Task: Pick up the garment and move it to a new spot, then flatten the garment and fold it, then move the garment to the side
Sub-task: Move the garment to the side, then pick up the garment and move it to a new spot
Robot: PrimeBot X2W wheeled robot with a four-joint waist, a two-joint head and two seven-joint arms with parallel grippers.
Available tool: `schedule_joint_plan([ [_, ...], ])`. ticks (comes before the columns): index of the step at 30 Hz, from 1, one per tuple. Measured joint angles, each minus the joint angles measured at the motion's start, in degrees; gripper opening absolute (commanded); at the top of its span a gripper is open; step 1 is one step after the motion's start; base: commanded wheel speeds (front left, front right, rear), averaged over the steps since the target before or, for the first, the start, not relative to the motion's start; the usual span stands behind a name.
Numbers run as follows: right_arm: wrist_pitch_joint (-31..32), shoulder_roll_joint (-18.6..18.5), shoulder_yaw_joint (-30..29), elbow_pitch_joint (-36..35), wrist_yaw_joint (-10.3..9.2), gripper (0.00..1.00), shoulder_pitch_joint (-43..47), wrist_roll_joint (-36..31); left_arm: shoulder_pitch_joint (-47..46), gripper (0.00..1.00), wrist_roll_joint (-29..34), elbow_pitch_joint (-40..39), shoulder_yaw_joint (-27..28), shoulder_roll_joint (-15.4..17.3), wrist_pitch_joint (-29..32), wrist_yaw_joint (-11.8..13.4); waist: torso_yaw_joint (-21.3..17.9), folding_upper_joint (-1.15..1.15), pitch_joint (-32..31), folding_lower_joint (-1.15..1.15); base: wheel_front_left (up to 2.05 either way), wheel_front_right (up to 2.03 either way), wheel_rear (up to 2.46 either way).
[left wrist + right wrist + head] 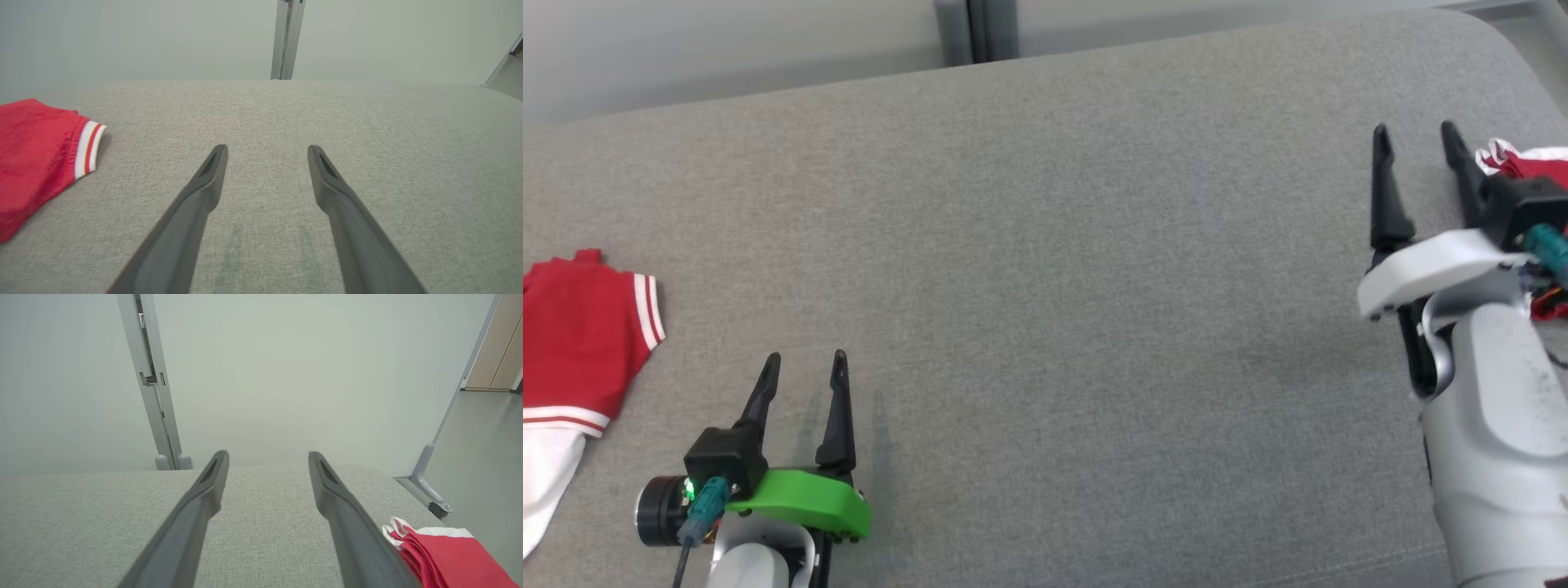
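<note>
Garment appearance: The folded garment (1531, 167) was red with white trim along one edge. Stacked red layers showed at its near end in the right wrist view.
Garment position: It lay at the far right edge of the counter (1045, 286), partly hidden behind the right wrist.
Materials and shapes: The counter carried a grey woven fabric cover with a rounded far right corner. The garment was soft cloth. The fingers (196, 506) were long, dark, rigid and tapered.
Right gripper (1414, 129): Its fingers were spread wide and held nothing. The folded garment lay just beside the outer finger, not between the two. Contact could not be determined.
Left gripper (806, 356): Its fingers were spread wide above bare cover, well apart from the folded garment.
Second garment (572, 327): It was red with a white-and-red striped cuff and a white lower part. It lay flat at the counter's left edge, near the left gripper but apart from it.
</note>
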Motion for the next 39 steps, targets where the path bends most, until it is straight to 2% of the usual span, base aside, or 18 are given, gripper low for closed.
schedule_joint_plan([
  [5, 0.0, 0.64, 4.13, -2.13, 0.0, 1.0, 8.0, 3.52, 1.01, 1.0, 0.62, 0.85, 2.13, -0.18, 0.0, 0.08, 1.9, 0.0, -2.5, 0.0, 0.0, 0.0, 0.0],
  [16, 0.0, 1.11, 4.33, -4.17, 0.0, 1.0, 21.07, 5.15, 6.71, 1.0, -0.13, 1.85, 3.35, -0.31, 0.0, 0.35, 3.82, 0.0, -8.13, 0.0, 0.0, 0.0, 0.0],
  [23, 0.0, 1.12, 5.37, -5.12, 0.0, 1.0, 24.99, 7.1, 9.39, 1.0, -1.93, 1.49, 1.66, -0.35, 0.0, 0.93, 4.21, 0.0, -11.15, 0.0, 0.0, 0.0, 0.0],
  [31, 0.0, 1.12, 6.31, -5.14, 0.0, 1.0, 26.37, 7.37, 10.31, 1.0, -3.0, 1.19, 1.14, -0.36, 0.0, 1.29, 5.48, 0.0, -11.86, 0.0, 0.0, 0.0, 0.0],
  [39, 0.0, 1.14, 7.9, -5.35, -0.01, 1.0, 26.85, 7.36, 9.44, 1.0, -2.93, 2.18, 1.34, -0.45, 0.0, 1.85, 9.93, 0.0, -11.27, 0.0, 0.0, 0.0, 0.0],
])
